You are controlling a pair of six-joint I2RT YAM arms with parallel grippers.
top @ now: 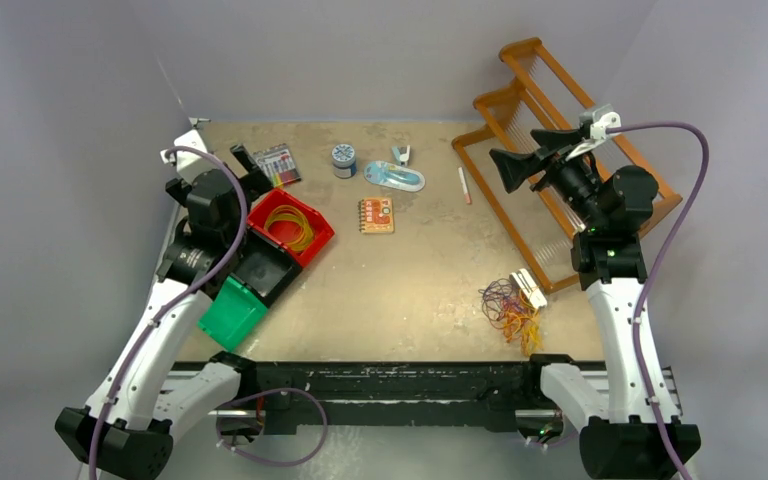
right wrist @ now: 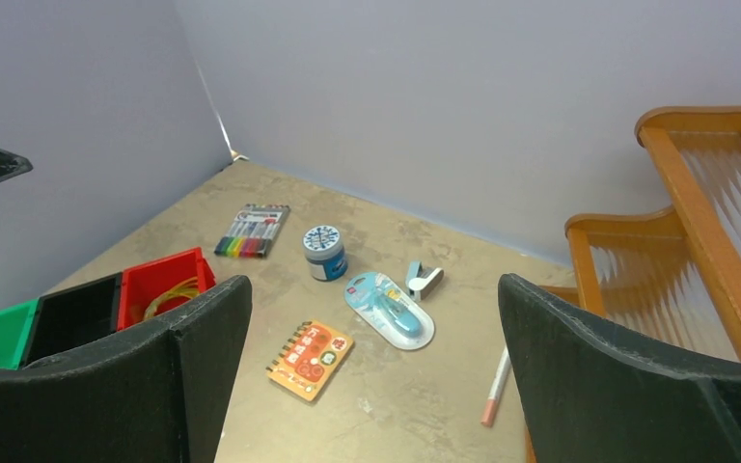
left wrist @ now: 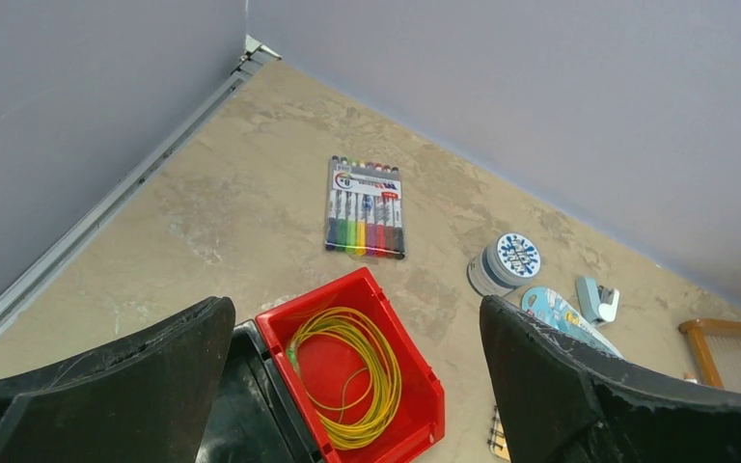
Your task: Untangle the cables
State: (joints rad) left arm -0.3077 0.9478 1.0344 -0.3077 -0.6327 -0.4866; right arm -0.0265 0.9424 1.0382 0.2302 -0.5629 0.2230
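Note:
A tangle of dark purple, orange and yellow cables (top: 510,312) lies on the table at the front right, near the right arm's base. A coil of yellow cable (top: 295,225) lies in a red bin (top: 322,232). It also shows in the left wrist view (left wrist: 352,371), inside the same red bin (left wrist: 407,333). My left gripper (top: 250,172) is open and empty, above the bins (left wrist: 355,313). My right gripper (top: 525,152) is open and empty, raised at the back right, far from the tangle (right wrist: 374,289).
A black bin (top: 265,268) and a green bin (top: 232,312) stand next to the red one. A marker pack (top: 277,163), round tin (top: 343,160), blue blister pack (top: 394,177), orange notebook (top: 376,215) and pen (top: 465,185) lie at the back. A wooden rack (top: 560,150) stands at right.

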